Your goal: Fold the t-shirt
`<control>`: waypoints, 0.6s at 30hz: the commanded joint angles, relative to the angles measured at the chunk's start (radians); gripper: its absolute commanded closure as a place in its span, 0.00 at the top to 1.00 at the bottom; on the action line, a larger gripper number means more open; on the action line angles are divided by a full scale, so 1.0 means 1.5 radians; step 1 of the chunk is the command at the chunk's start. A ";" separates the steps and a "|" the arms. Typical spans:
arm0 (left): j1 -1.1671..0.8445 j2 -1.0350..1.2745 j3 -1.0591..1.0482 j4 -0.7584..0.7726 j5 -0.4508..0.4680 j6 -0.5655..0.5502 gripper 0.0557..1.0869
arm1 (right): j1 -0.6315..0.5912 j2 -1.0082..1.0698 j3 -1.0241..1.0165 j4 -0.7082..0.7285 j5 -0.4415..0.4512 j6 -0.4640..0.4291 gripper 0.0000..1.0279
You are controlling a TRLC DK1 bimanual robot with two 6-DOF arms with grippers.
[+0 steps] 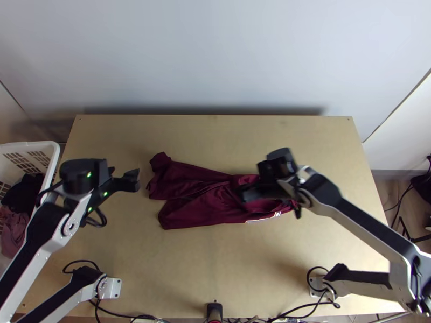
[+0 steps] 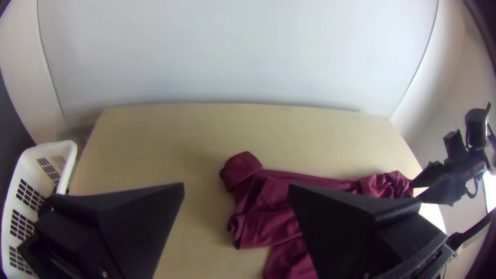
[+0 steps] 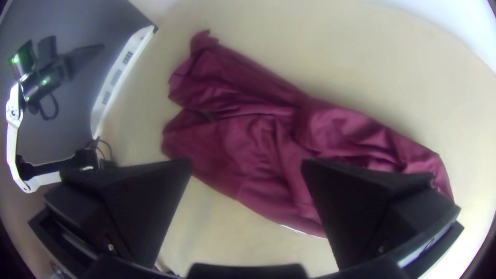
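Maroon t-shirt [image 1: 188,211] lies creased, seemingly part-folded

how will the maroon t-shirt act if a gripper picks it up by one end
The maroon t-shirt will probably hang limp, since it lies in soft creases and bunched folds. Its loose layers may slide apart or unfold when lifted, as one end splits into two separate lobes. It looks like thin cloth, so it is likely light and hard to break.
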 commanded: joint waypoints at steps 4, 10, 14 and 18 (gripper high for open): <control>0.073 -0.097 -0.086 -0.004 -0.001 0.011 0.95 | 0.137 0.153 0.112 0.005 -0.001 -0.002 0.95; 0.107 -0.136 -0.106 -0.022 0.000 0.026 0.95 | 0.195 0.237 0.194 0.005 -0.001 -0.002 0.95; 0.103 -0.169 -0.135 -0.024 0.002 0.025 0.95 | 0.221 0.283 0.234 0.004 -0.001 -0.001 0.95; 0.106 -0.178 -0.152 -0.024 0.002 0.023 0.95 | 0.239 0.327 0.268 0.004 -0.001 0.000 0.95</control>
